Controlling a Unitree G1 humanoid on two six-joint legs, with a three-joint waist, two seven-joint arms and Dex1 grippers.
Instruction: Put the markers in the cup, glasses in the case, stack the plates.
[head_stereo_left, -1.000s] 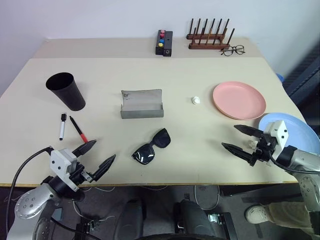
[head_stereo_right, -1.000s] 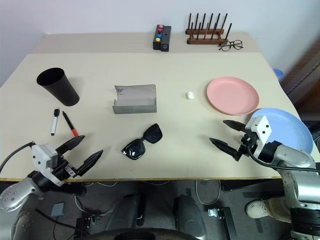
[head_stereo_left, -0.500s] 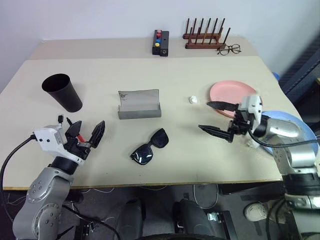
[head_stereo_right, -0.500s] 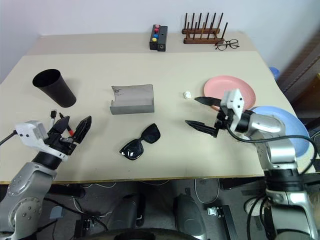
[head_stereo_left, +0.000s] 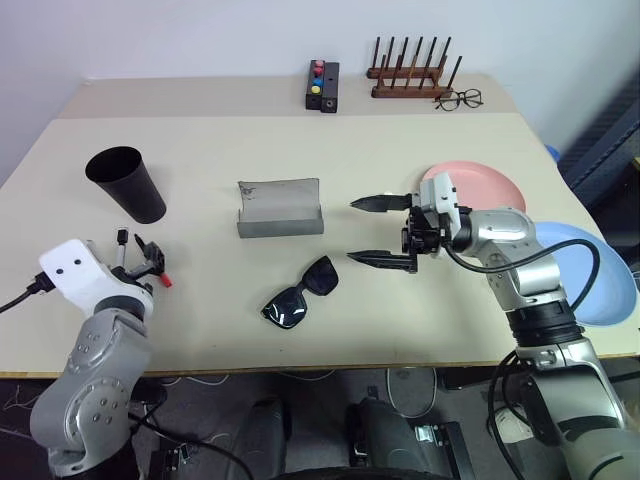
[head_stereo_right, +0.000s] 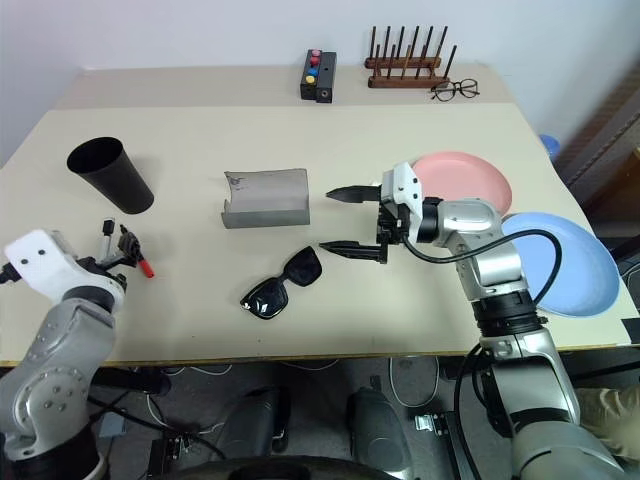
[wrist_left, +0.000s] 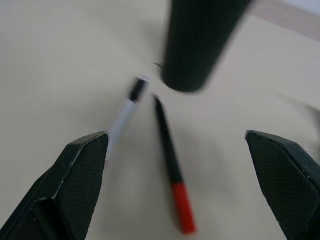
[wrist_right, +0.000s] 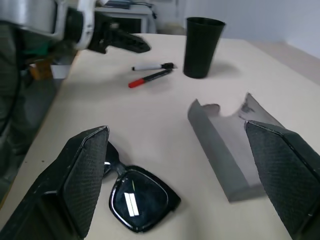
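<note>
While nothing is yet stowed or stacked:

Left gripper (wrist_left: 177, 185): jaws spread wide, empty, near the left front edge of the table (head_stereo_left: 200, 330), aimed at the markers. Right gripper (head_stereo_right: 342, 220): jaws spread wide, empty, pointing left over mid-table, between case and sunglasses.

Markers: white-bodied marker (wrist_left: 125, 112) and black-bodied, red-tipped marker (wrist_left: 170, 160), lying side by side near the left edge, just in front of the cup (head_stereo_left: 127, 183). Cup upright, toward the rear left.

Sunglasses (head_stereo_left: 298, 295): folded, toward the front edge, mid-table. Case (head_stereo_left: 281, 208): grey, lid up, just behind the sunglasses.

Pink plate (head_stereo_left: 500, 187): toward the right edge. Blue plate (head_stereo_left: 590, 270): at the front right corner, overhanging the edge. Not stacked.

Step in hand, judged: approach for pickup. For the markers, best to take one at a time, closing across the barrel, clear of its neighbour. For the sunglasses, best to pinch at the bridge or a lens rim, then lower lengthwise into the case.

Surface: pale beige tabletop, a second table butted behind. Small white scrap (head_stereo_left: 388, 199) beside the pink plate. Along the rear: black box with coloured buttons (head_stereo_left: 321, 86), wooden peg rack (head_stereo_left: 412, 75), wire-framed spectacles (head_stereo_left: 458, 99). White wall behind; cables on the floor beneath.
</note>
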